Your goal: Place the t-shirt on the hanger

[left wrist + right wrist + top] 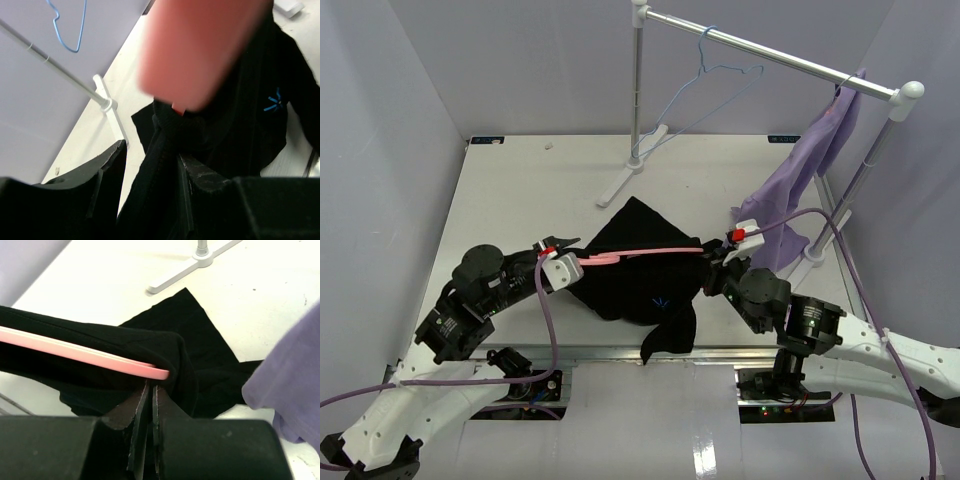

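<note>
Hanger (650, 250) is stretched left-right; right claw (150, 388) is clamped on shirt (190, 325) under its tip; left claw's state cannot be told.

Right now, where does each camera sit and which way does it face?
Top external: above and behind the bases, looking down on the table; both arms show.
Left wrist: on the left arm, looking along the left gripper over the t-shirt toward the rack foot.
Right wrist: on the right arm, looking past the shut right gripper at the hanger's end.
Shared: all three show the t-shirt and hanger.
</note>
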{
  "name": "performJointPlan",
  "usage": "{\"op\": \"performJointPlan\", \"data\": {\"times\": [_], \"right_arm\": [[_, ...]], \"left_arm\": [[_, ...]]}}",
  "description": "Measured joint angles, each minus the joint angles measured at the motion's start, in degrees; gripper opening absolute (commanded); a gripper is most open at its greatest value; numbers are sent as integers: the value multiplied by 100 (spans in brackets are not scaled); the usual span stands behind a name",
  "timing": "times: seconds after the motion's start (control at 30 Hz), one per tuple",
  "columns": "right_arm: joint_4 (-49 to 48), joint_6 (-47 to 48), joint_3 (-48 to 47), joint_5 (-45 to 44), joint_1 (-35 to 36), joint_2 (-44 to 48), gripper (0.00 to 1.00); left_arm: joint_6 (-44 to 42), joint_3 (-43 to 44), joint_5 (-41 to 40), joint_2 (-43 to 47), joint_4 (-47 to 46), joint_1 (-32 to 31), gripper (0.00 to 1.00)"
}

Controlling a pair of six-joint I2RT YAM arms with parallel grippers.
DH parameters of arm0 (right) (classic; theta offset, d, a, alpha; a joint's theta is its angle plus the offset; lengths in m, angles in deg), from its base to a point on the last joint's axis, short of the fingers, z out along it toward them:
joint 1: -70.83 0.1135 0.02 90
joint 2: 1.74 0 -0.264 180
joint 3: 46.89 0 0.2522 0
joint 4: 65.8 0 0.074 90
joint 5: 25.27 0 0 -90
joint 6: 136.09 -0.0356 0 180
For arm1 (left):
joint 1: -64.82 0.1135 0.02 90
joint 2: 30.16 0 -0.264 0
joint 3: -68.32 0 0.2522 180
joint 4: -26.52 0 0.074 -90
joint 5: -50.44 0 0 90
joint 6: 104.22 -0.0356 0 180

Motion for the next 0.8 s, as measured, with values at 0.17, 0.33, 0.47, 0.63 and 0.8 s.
{"op": "performJointPlan", "data": {"times": [0.17, 0.33, 0.47, 0.63, 0.8], "right_arm": [[187, -6, -233, -48, 14, -359, 8], [144, 133, -538, 59, 59, -375, 8], [122, 381, -1113, 158, 76, -653, 8], [-11, 705, -1293, 442, 81, -821, 8], [87, 817, -1300, 1335, 79, -1099, 32]], "left_arm": [[105, 118, -445, -79, 144, -8, 0], [119, 120, -768, -228, 371, -23, 0], [123, 120, -1028, -530, 466, -22, 0], [147, 120, -970, -650, 494, -22, 0], [280, 120, -245, -658, 505, -17, 0]]}}
